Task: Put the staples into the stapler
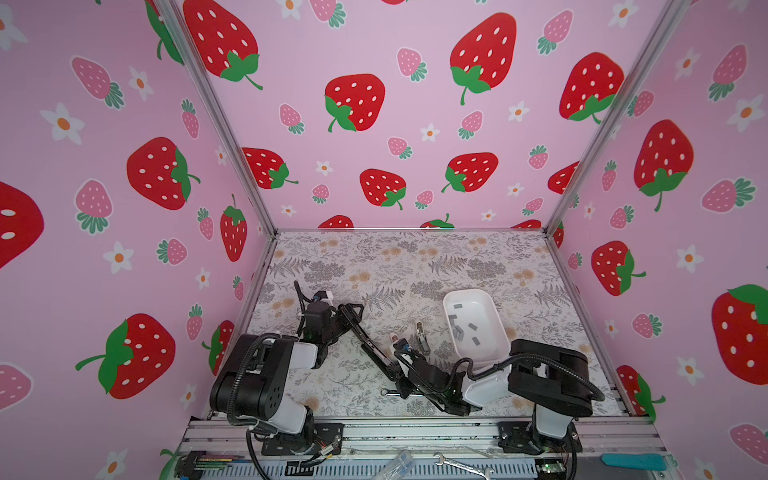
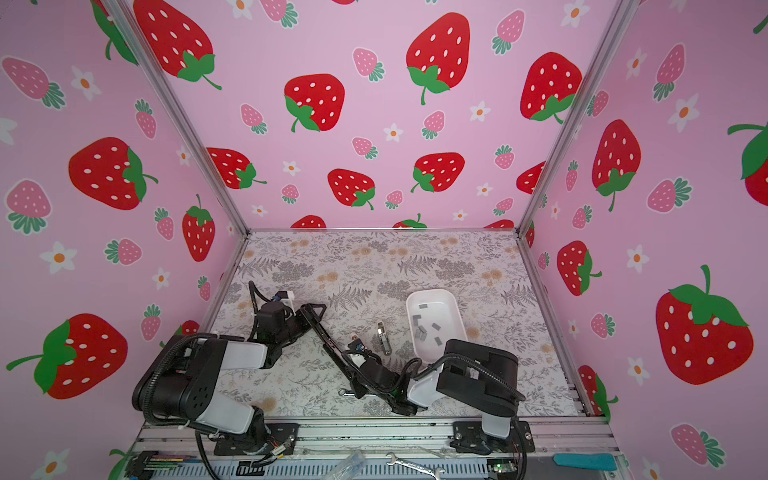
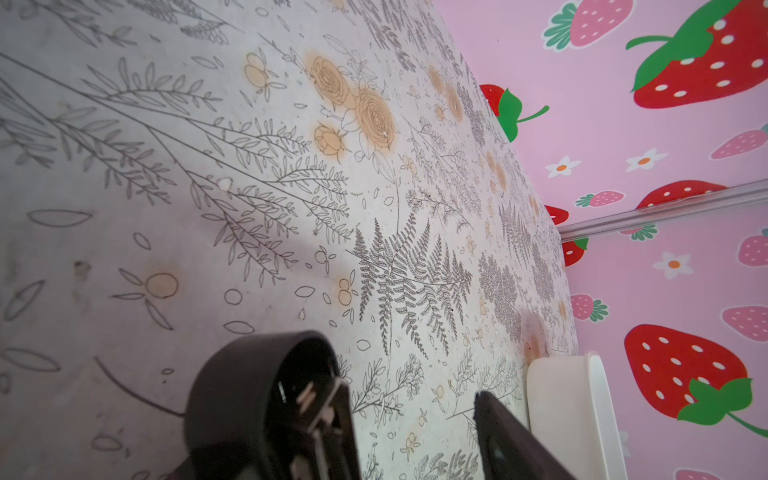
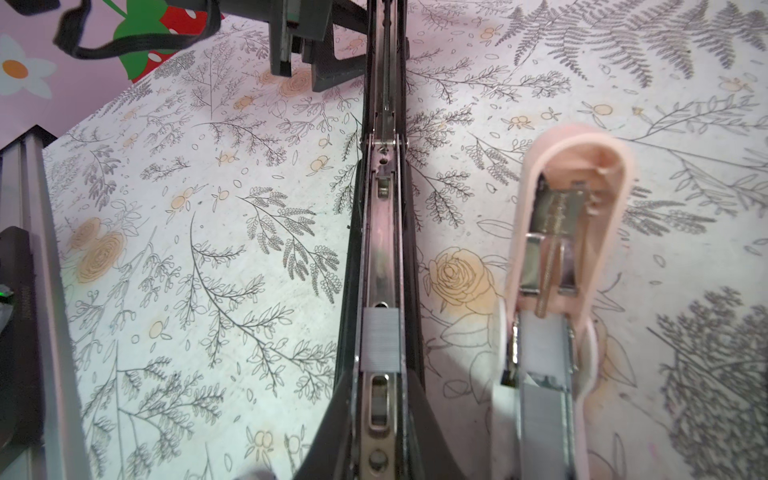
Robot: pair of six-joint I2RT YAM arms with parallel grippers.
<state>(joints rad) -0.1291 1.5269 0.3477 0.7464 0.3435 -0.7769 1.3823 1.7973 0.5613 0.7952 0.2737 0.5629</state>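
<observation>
Right end effector (image 4: 378, 432) clenched on long black open stapler (image 4: 380, 249) | grey metal staple strip (image 4: 380, 340) lying in its rail, spares in white plastic tray (image 1: 478, 301) | left end effector (image 1: 352, 311) spread at lid tip, gripping nothing | risk: lid swung shut crooked, strip jolts out onto the desk

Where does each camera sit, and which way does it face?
Top views: high above the near edge of the table, looking down toward the back wall; both arms show, left gripper and right gripper included.
Left wrist: low over the table, facing a wall corner, white tray in view; one finger shows beside the black stapler.
Right wrist: looks along the open black stapler with staples in its channel, pink stapler beside; its jaws clamp the stapler.
Shared: both wrist views show the black stapler.
</observation>
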